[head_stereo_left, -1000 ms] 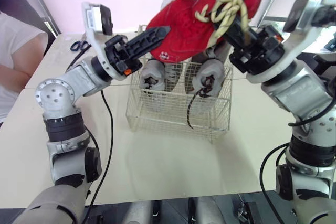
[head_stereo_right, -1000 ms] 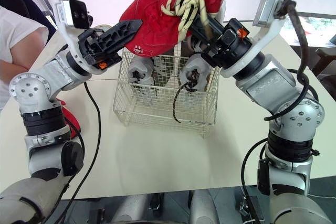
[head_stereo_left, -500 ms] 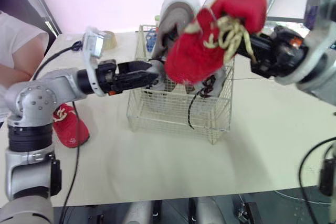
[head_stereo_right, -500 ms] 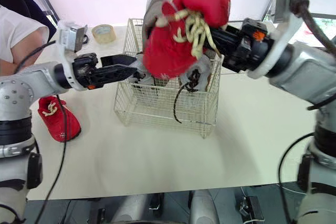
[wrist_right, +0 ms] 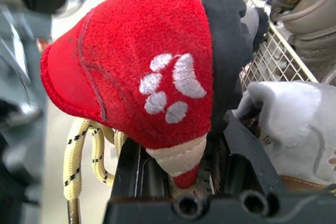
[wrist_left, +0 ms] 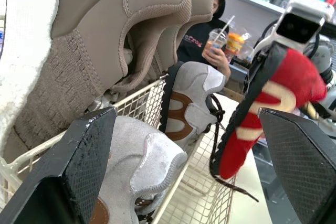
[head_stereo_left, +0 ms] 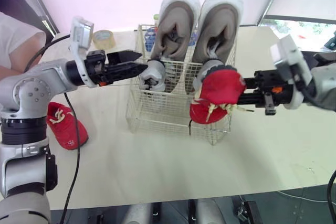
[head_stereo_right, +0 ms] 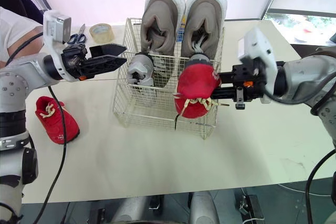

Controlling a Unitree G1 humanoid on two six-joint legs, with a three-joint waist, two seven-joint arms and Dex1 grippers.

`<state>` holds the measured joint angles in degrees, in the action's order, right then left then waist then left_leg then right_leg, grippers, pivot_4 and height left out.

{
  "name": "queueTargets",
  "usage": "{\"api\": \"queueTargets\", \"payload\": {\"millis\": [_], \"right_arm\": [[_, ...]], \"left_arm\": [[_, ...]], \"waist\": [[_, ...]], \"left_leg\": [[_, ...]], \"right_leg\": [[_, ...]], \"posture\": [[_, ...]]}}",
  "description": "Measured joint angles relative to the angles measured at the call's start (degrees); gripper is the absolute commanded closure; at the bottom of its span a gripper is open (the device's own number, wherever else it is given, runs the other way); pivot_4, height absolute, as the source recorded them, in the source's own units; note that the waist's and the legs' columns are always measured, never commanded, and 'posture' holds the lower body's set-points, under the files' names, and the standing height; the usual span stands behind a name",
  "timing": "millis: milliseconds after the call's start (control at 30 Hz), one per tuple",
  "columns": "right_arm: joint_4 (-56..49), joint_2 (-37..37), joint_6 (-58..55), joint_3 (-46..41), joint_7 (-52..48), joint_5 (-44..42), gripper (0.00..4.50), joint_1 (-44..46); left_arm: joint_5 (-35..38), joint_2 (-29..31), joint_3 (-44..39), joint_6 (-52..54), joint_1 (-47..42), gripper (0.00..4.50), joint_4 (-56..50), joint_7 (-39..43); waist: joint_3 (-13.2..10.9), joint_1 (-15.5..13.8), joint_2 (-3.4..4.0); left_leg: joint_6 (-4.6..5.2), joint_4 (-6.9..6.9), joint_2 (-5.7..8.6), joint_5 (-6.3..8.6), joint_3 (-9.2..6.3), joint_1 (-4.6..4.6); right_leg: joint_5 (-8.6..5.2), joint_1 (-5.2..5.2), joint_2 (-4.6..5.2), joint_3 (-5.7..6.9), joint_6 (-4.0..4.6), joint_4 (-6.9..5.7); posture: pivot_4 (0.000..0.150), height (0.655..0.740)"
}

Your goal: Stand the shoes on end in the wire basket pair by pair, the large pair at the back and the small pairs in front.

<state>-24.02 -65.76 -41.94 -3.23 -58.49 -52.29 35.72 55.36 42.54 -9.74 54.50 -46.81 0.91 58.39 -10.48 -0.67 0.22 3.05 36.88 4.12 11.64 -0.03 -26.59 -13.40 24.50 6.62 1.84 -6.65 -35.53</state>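
- While the left gripper [head_stereo_left: 143, 60] hangs with its two black fingers spread wide and nothing between them, the loose red shoe [head_stereo_left: 67, 127] lies flat on the table [head_stereo_left: 157, 166], well behind those jaws and below the arm.
- On the far side of the same jaws sit a tape roll [head_stereo_left: 104, 38] and a pair of scissors [head_stereo_right: 77, 37], both apart from the fingers.
- Straight ahead of the left fingertips stands the wire basket [head_stereo_left: 157, 115]. The left small grey shoe [head_stereo_left: 152, 74] stands on end in its front row, just beside the fingertips; whether they touch it I cannot tell.
- Behind that row, farther from both sets of jaws, the large taupe sneakers [head_stereo_left: 176, 24] stand upright side by side at the back, soles rising well above the rim.
- The right small grey shoe [head_stereo_left: 208, 67] stands in the front row, partly hidden.
- Clamped between the closed fingers of the right gripper [head_stereo_right: 219, 87] is the held red shoe [head_stereo_left: 216, 94], with a white paw print and cream laces. It hangs off the fingertips at the basket's front right corner, against the right grey shoe; whether it is inside the wire I cannot tell.
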Motion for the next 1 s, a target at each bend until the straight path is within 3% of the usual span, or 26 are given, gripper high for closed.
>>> {"api": "queueTargets", "payload": {"millis": [700, 933, 967, 1000], "right_arm": [[-3.04, 2.77, 4.5, 4.78, -4.91, 14.97, 4.0, -6.67], [-4.26, 1.91, 3.25, 1.77, -4.38, 14.22, 4.0, -8.48], [-4.33, 2.31, 2.64, 1.24, -3.83, 13.72, 2.97, -8.45], [-4.39, 2.86, 2.04, 0.82, -3.37, 13.26, 2.6, -8.45]], "left_arm": [[-0.96, -0.04, -0.33, 0.02, 1.64, 0.07, -1.05, -0.2], [-0.94, -0.19, -1.01, 0.01, 2.28, 0.07, -1.8, -1.05], [-0.94, -0.35, -1.07, 0.01, 2.36, 0.0, -1.81, -1.08], [-0.94, -0.46, -1.11, 0.0, 2.42, 0.0, -1.87, -1.11]], "waist": [[0.0, -0.17, 0.0], [0.0, -0.35, -0.01], [0.01, -0.33, -0.01], [0.01, -0.25, -0.01]], "left_leg": [[-0.01, 0.05, 0.04, 0.0, 0.0, 0.04], [0.0, 0.09, 0.08, 0.0, -0.01, 0.05], [0.0, 0.09, 0.08, 0.0, -0.01, 0.06], [0.0, 0.09, 0.08, 0.0, -0.01, 0.06]], "right_leg": [[0.01, -0.06, 0.0, 0.01, -0.01, -0.02], [0.01, -0.1, 0.04, 0.01, -0.01, -0.02], [0.01, -0.1, 0.04, 0.01, -0.01, -0.02], [0.01, -0.1, 0.04, 0.01, -0.01, -0.03]], "posture": [[0.15, 0.74], [0.15, 0.74], [0.15, 0.74], [0.15, 0.74]]}}
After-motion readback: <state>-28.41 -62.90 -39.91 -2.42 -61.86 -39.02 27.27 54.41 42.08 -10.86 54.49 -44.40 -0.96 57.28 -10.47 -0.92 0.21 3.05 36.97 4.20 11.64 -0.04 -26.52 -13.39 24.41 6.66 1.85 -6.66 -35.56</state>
